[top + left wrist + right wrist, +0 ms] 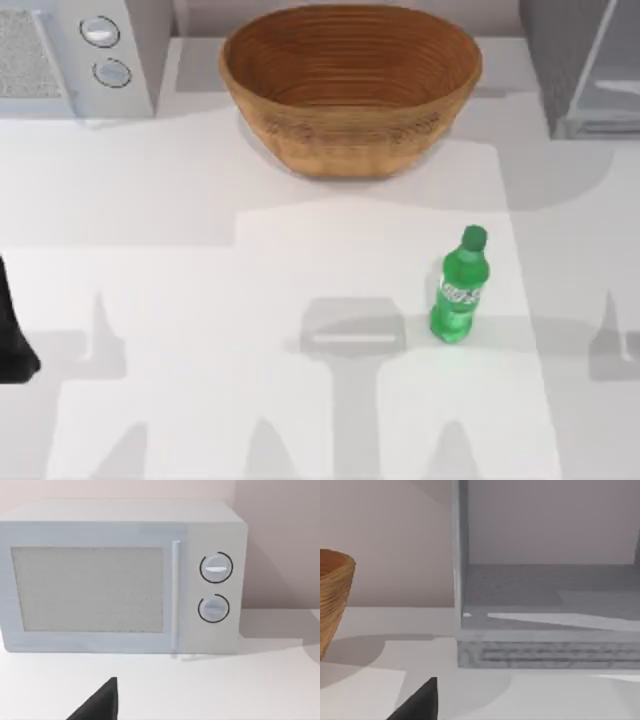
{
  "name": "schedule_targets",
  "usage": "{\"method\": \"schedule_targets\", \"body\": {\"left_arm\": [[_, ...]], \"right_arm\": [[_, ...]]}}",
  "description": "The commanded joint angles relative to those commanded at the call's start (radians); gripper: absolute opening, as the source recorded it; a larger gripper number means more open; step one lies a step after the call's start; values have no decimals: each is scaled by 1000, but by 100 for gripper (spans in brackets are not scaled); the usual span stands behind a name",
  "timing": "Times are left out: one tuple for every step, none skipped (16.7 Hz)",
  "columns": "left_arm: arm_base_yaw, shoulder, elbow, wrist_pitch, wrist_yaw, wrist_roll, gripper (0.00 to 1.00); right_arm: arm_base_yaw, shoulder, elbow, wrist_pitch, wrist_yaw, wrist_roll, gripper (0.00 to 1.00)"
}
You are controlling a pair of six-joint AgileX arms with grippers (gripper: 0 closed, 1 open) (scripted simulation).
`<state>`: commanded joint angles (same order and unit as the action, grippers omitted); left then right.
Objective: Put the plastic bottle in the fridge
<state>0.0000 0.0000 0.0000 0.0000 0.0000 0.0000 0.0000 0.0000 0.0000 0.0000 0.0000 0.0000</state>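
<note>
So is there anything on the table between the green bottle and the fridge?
No. In the top view, only bare white table lies between the plastic bottle and the fridge. The basket sits off to the left of that stretch.

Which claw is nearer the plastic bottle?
Probably right. The plastic bottle stands right of the table's centre; the right claw faces the fridge at the back right, while the left claw sits at the far left edge, facing the microwave.

Bare white table [200, 300] surrounds the upright green plastic bottle [460, 288]. Along the far edge stand a white two-knob microwave [80, 50], a large woven wicker basket [350, 85], and the grey boxy fridge [585, 65].
</note>
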Motion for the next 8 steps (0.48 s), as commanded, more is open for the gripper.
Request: {"method": "schedule_targets", "body": {"left_arm": [[0,0,0,0,0,0,100],[0,0,0,0,0,0,100],[0,0,0,0,0,0,100],[0,0,0,0,0,0,100],[0,0,0,0,0,0,100],[0,0,0,0,0,0,100],[0,0,0,0,0,0,100],[0,0,0,0,0,0,100]], "right_arm": [[0,0,0,0,0,0,100],[0,0,0,0,0,0,100],[2,10,1,10,-2,0,100],[5,31,2,30,-7,-1,100],[11,62,5,60,-14,-2,100],[18,104,7,100,-23,-3,100],[27,157,11,149,-35,-5,100],[39,220,14,205,-49,-7,100]]}}
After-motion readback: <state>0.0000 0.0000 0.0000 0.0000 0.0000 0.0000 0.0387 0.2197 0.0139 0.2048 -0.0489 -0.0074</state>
